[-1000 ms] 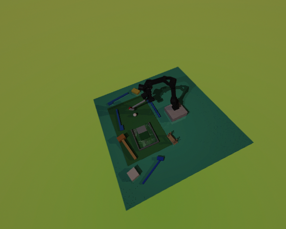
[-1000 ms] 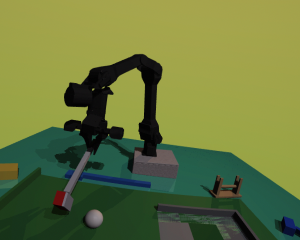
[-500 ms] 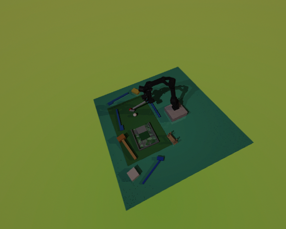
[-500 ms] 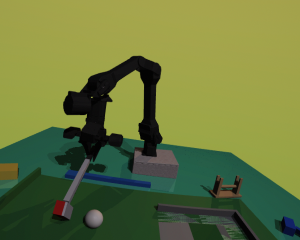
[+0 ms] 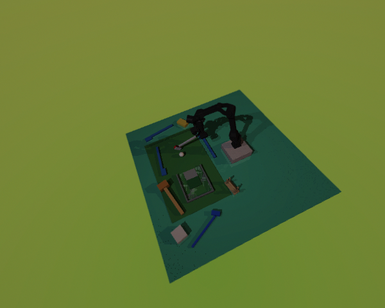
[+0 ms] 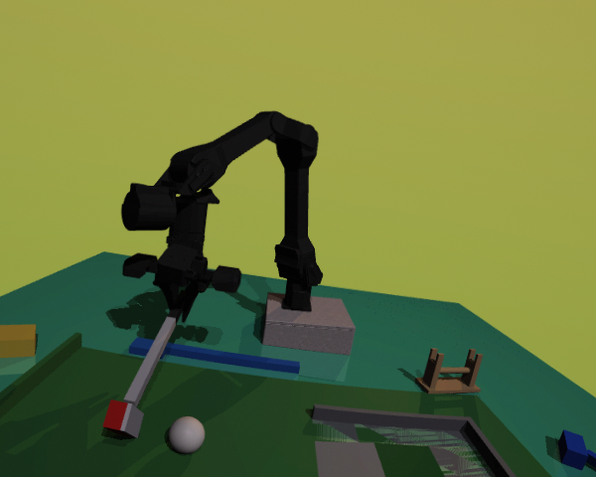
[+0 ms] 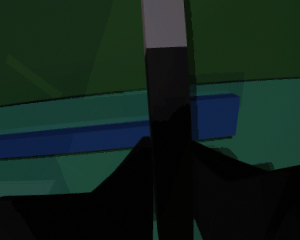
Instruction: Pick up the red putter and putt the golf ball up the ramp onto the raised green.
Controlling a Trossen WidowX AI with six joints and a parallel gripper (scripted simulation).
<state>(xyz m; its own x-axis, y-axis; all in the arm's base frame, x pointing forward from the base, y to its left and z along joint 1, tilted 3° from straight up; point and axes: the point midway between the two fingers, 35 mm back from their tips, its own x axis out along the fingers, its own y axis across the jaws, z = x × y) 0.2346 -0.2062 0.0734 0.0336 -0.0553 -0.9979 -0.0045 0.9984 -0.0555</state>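
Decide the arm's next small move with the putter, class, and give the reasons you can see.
Probably a short, gentle swing of the putter head into the ball, toward the ramp. The gripper is shut on the putter shaft; the head sits low on the turf beside the ball, apart from it, on the side away from the ramp and green.

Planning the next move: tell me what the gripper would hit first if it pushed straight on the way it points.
The gripper, shut on the red putter, points down; likely first it meets the teal table near the blue bar, depth unclear.
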